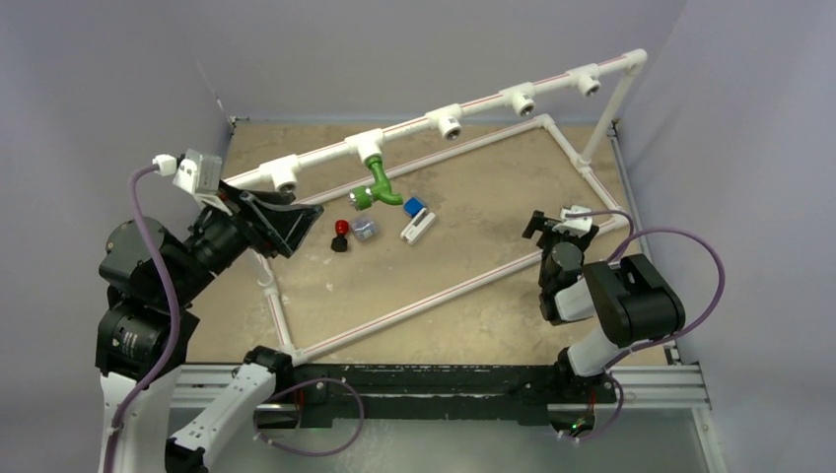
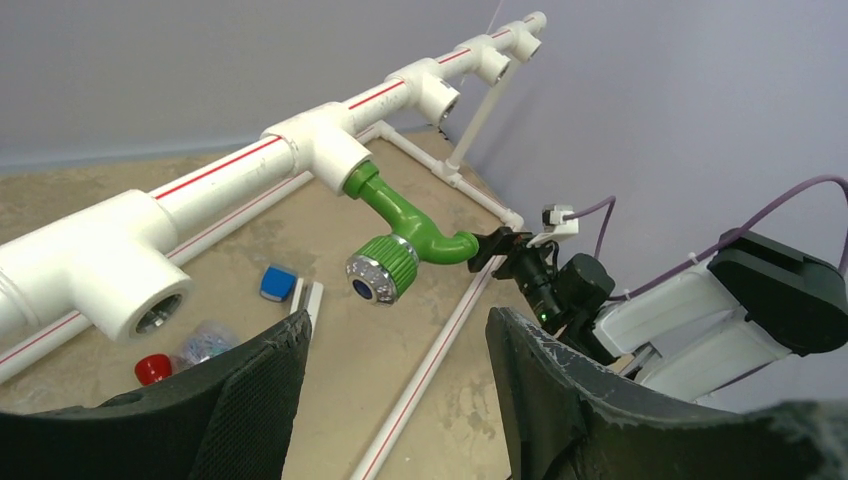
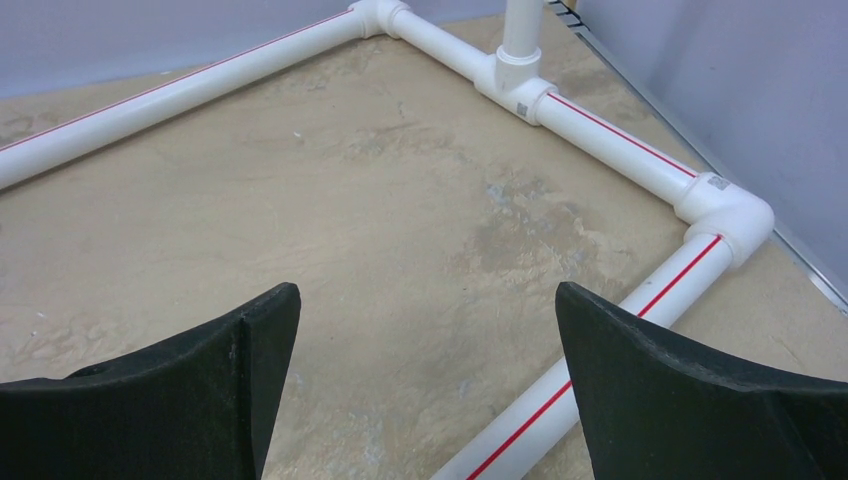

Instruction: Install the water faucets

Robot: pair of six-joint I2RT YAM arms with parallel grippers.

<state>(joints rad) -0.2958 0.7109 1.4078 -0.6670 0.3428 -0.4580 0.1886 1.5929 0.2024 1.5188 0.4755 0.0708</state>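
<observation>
Left gripper [image 2: 398,330]: jaws fairly wide apart with nothing between them; it hovers by the left end of the pipe frame [image 1: 483,101], looking along the raised rail.
Empty tee [image 1: 284,177]: the leftmost socket on the rail and the nearest to this gripper; nothing is fitted in it.
Black faucet [image 1: 340,235]: has a red knob and lies loose on the table [image 1: 473,236], just beside a small clear packet [image 1: 365,229] (contents too small to tell).
Green faucet [image 1: 378,182]: its stub sits in the second tee with the spout curving down, so it looks installed.
White faucet [image 1: 415,220]: has a blue handle and lies loose on the table, just right of the green one.
Step in hand: probably fetching one of the two loose faucets.
Doing it well: grip the body rather than the knob, leaving the stub end free of the fingers. Stay off the packet. Line the stub up square with a socket before pressing in.
Right gripper [image 3: 428,295]: jaws at their widest and empty, over bare table near the frame's right corner, well apart from the faucets.
</observation>
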